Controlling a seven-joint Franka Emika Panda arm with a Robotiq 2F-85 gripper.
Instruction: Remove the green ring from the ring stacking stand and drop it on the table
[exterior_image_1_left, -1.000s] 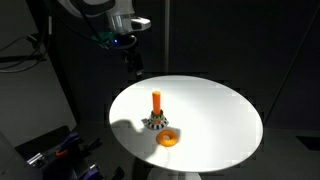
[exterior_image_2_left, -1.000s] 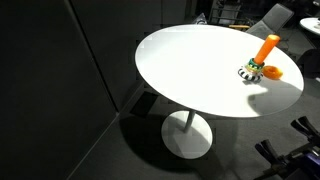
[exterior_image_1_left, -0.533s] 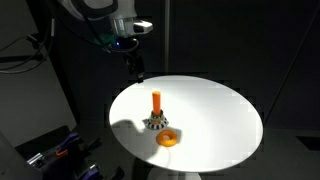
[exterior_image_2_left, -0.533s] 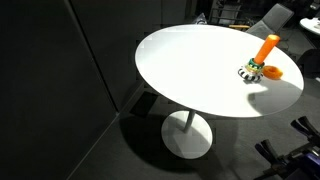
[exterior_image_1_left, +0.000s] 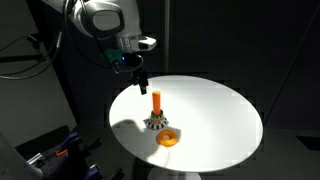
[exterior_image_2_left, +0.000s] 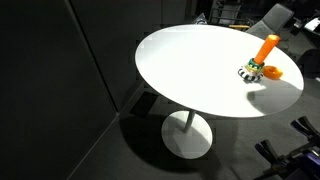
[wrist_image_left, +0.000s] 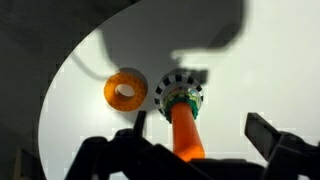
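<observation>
The ring stacking stand is an orange peg on a mottled round base, upright on the white table. It also shows in an exterior view and in the wrist view. The green ring sits low around the peg on the base. My gripper hangs above the peg, apart from it. In the wrist view the gripper is open and empty, its fingers well above the peg's top.
A thicker yellow-orange ring lies flat on the table beside the stand's base, also in the wrist view and an exterior view. Dark surroundings and equipment lie off the table's edge.
My gripper has moved down, still well above the stand. The stand and rings have not moved.
</observation>
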